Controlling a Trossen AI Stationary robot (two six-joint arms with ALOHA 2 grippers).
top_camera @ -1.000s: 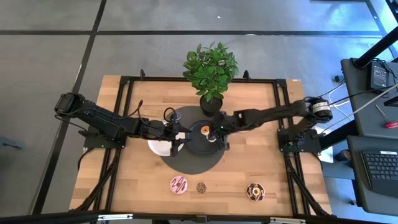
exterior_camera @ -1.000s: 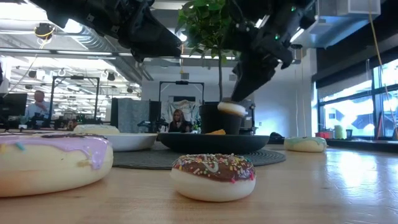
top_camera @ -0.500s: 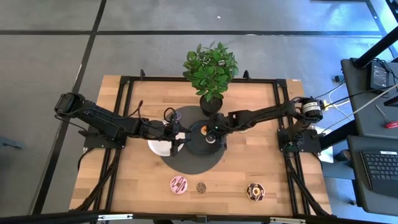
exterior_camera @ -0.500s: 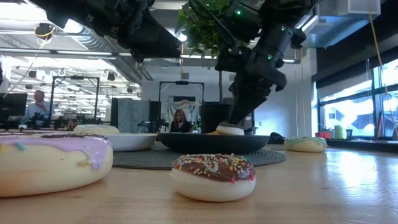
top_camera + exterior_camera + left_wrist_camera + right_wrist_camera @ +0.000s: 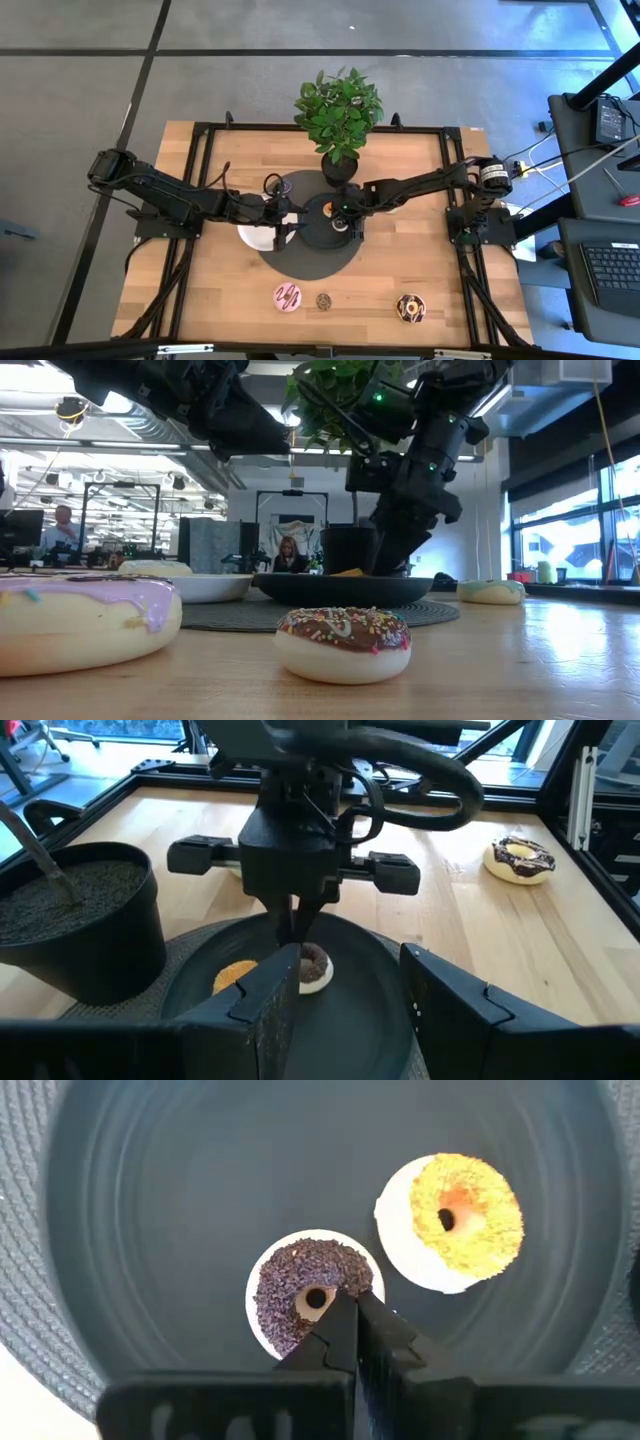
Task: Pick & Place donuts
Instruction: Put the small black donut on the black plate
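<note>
Right pincer (image 5: 352,1312) is closed on the rim of the purple donut (image 5: 300,1290), which sits in the black plate (image 5: 150,1230) with the orange donut (image 5: 462,1215) at its 11 o'clock. Left pincer (image 5: 345,995) hangs open over the white plate (image 5: 255,236). Three more donuts lie along the bench (image 5: 240,290) near edge; an office with seated people shows behind. A second ago the purple donut hung above the plate.

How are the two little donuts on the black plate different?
The purple donut has dark purple sprinkles; the orange donut has yellow-orange ones. The right hand pinches the purple donut's rim, while the orange donut lies free beside it, untouched. Both are small rings with cream undersides, lying flat on the black plate.
</note>
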